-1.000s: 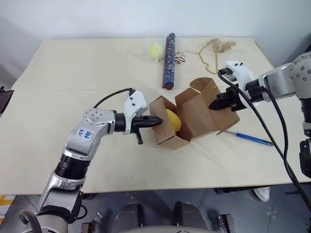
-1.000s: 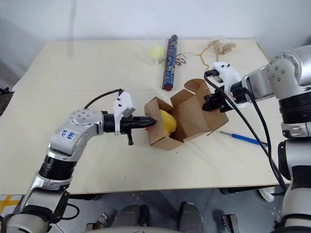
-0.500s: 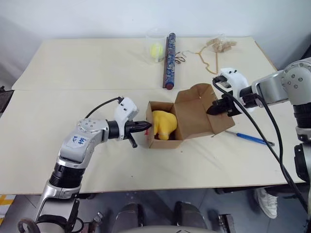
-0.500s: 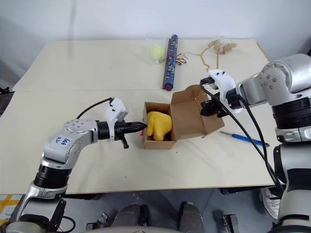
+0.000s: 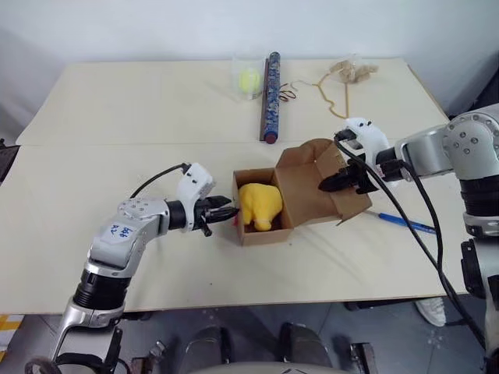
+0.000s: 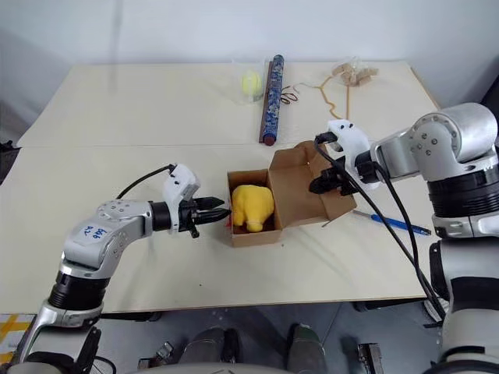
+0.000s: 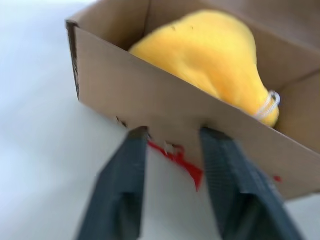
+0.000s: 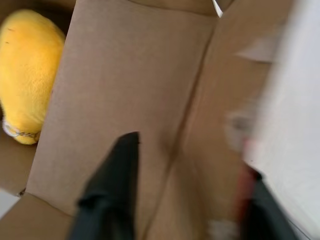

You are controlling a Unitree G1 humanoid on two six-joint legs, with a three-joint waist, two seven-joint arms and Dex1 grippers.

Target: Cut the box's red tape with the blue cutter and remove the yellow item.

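The table (image 5: 93, 187) carries the box (image 5: 312, 204), flaps open, with the yellow item (image 5: 260, 205) sitting inside. The left gripper (image 7: 172, 145) hovers spread at its torn, red-smeared side; the right gripper (image 8: 185, 165), fingers apart, straddles a raised flap. A clear container (image 5: 249, 74) holds a small ball. The blue cutter (image 5: 409, 224) lies beside the box.

The small brown cardboard box (image 5: 269, 210) sits open on the table with its lid flap (image 5: 316, 183) thrown back, the soft bright-yellow plush toy (image 5: 259, 206) inside, torn red tape (image 7: 176, 157) on its left wall, the slim blue cutter (image 5: 409, 224) lying just beyond
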